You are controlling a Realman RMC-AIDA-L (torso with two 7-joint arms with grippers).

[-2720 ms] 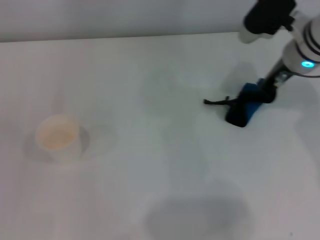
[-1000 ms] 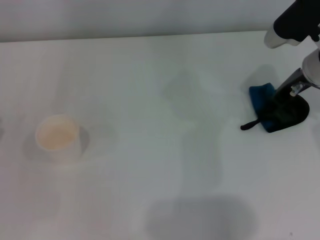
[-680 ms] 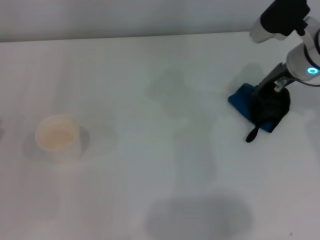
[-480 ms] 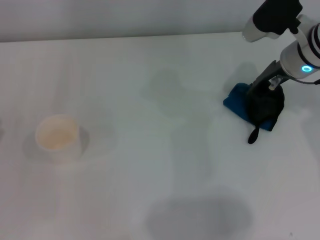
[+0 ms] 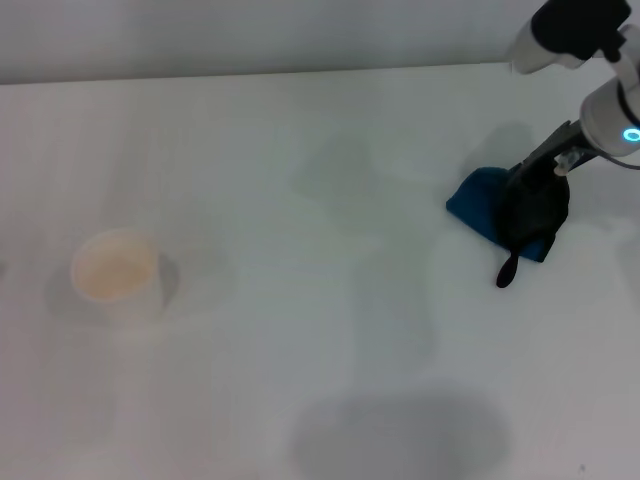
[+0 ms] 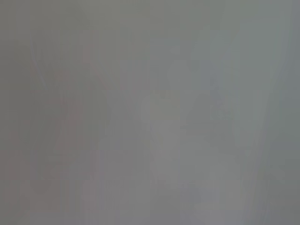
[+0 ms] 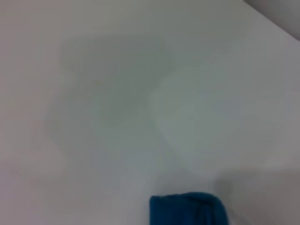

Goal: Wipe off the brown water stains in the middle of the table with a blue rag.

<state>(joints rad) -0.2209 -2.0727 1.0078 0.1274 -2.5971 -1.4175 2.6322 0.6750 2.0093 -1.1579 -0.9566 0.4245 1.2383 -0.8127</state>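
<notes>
Head view: a plain white desk [image 5: 300,330] fills the frame. The right arm comes in from the upper right corner and slants down to the right gripper [image 5: 530,215], a dark mass pressed onto the blue rag [image 5: 478,203]. The rag lies on the desk under and beside the gripper, its blue body showing on the side of the fingers toward the middle of the desk. A short black loop tab [image 5: 507,270] sticks out just below the fingers, on the near side. The fingers merge with the dark cloth edging, so whether they are spread or closed on the rag cannot be told. No brown stain can be made out on the desk near the fingers. Well apart from them, far across the desk on the left side, stands a white cup [image 5: 117,275] with a tan inside. The left arm does not show.

Left wrist view: only a flat grey blur, nothing to tell apart.

Right wrist view: bare white desk with faint shadows, and a corner of the rag [image 7: 187,210] at the picture's edge. The fingers do not show here.
</notes>
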